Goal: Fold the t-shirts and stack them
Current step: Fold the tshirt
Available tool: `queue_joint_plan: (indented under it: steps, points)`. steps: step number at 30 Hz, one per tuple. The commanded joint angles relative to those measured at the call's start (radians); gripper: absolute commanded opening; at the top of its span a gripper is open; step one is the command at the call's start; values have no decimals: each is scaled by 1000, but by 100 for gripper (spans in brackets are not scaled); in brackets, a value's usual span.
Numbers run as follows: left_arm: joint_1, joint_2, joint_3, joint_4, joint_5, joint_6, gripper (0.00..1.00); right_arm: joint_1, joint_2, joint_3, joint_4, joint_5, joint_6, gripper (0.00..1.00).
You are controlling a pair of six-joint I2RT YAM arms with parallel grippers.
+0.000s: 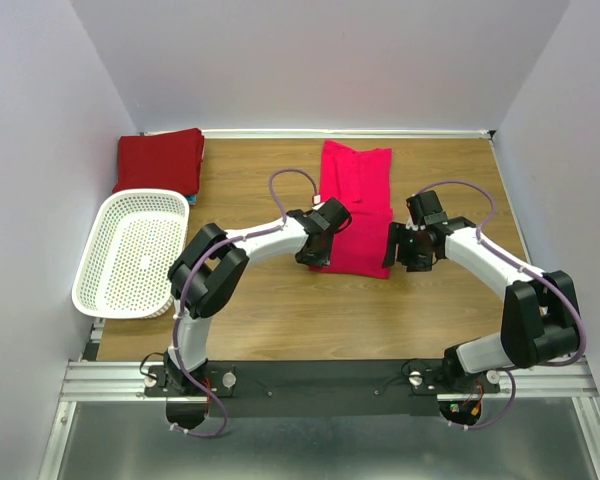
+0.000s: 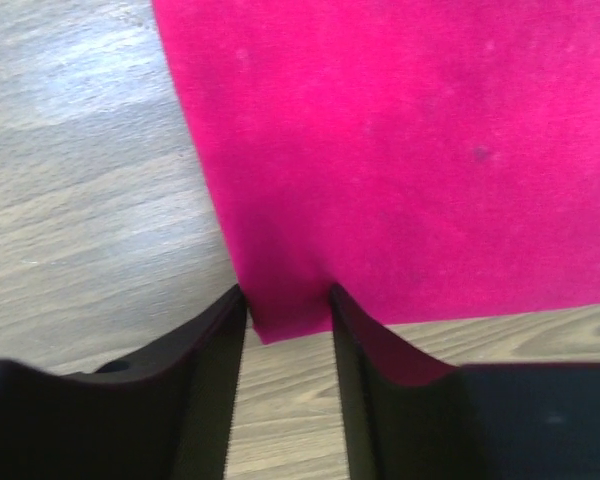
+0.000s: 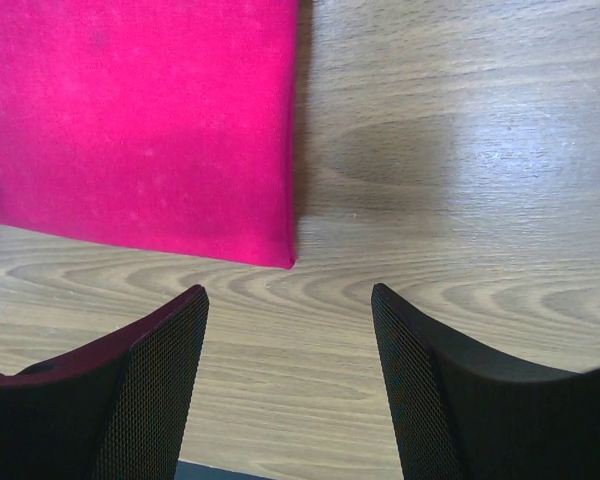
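Note:
The bright crimson-pink t-shirt [image 1: 358,200] lies folded lengthwise on the wooden table, its near half doubled over. My left gripper [image 1: 313,255] is at its near left corner. In the left wrist view the jaws stand partly apart, with the shirt's corner [image 2: 410,150] lying flat between the fingertips [image 2: 238,310]. My right gripper [image 1: 400,258] is open and empty just off the near right corner, and that corner [image 3: 130,120] shows ahead of its fingers [image 3: 185,320]. The darker red t-shirt [image 1: 160,160] lies folded at the back left. A thin teal edge [image 1: 192,194] shows under it.
A white perforated basket [image 1: 105,215] stands at the left edge, just in front of the dark red shirt. White walls close in the table on the left, back and right. Bare wood [image 1: 300,320] lies between the shirt and the arm bases.

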Motion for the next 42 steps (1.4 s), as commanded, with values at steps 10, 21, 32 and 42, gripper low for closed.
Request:
queue_joint_plan:
  steps: [10,21,32,42]
  points:
    - [-10,96,-46,-103,24,-14,47,11,-25,-6,20,0,13,74]
    - [-7,123,-43,-111,56,2,0,23,-5,2,27,-18,28,74]
    - [-4,42,-98,-72,92,-1,0,74,69,-16,50,57,105,65]
    - [-4,42,-109,-43,115,23,0,117,113,13,40,203,154,56]
